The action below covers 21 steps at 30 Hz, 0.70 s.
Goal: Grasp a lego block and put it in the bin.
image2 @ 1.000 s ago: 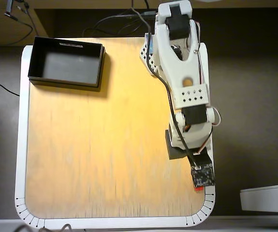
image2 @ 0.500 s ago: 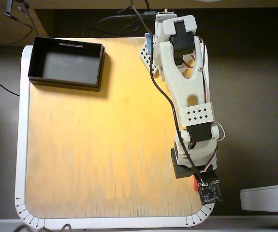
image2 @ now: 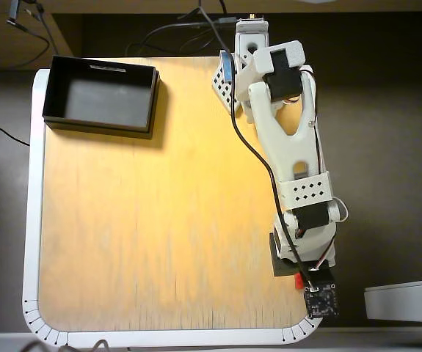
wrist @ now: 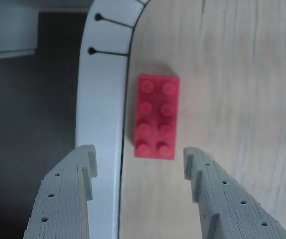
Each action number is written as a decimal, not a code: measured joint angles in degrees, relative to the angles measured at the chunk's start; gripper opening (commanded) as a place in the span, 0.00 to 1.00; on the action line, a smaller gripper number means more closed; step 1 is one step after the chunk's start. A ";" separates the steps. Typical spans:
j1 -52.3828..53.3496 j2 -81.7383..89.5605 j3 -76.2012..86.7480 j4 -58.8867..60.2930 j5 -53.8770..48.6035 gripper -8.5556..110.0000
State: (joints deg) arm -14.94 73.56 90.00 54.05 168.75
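Note:
The red lego block (wrist: 155, 115) lies flat on the light wood table, studs up, right beside the white curved border strip (wrist: 103, 99). My gripper (wrist: 139, 154) is open. Its two grey fingers stand either side of the block's near end, and neither touches it. In the overhead view only a small red piece of the block (image2: 299, 280) shows under my wrist at the table's bottom right corner. The fingers are hidden there. The black bin (image2: 100, 95) sits empty at the table's top left corner, far from the block.
The table edge (image2: 310, 323) and the dark floor beyond it (wrist: 28, 124) are close to the block. The arm's base (image2: 251, 44) stands at the top right. A grey object (image2: 405, 299) lies off the table at the lower right.

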 measured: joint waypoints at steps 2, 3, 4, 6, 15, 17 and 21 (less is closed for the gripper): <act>-0.18 -0.44 0.00 -0.26 -0.97 0.22; -0.18 -0.70 0.00 -0.70 -1.41 0.22; -0.18 -0.97 0.00 -1.14 -2.02 0.22; -0.18 -1.58 0.00 -2.02 -2.64 0.22; -0.18 -4.22 -0.09 -5.01 -2.90 0.23; -0.18 -4.66 -0.09 -5.54 -2.90 0.23; -0.18 -5.27 -0.97 -6.06 -3.08 0.23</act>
State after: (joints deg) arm -15.12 68.29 89.03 47.99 165.67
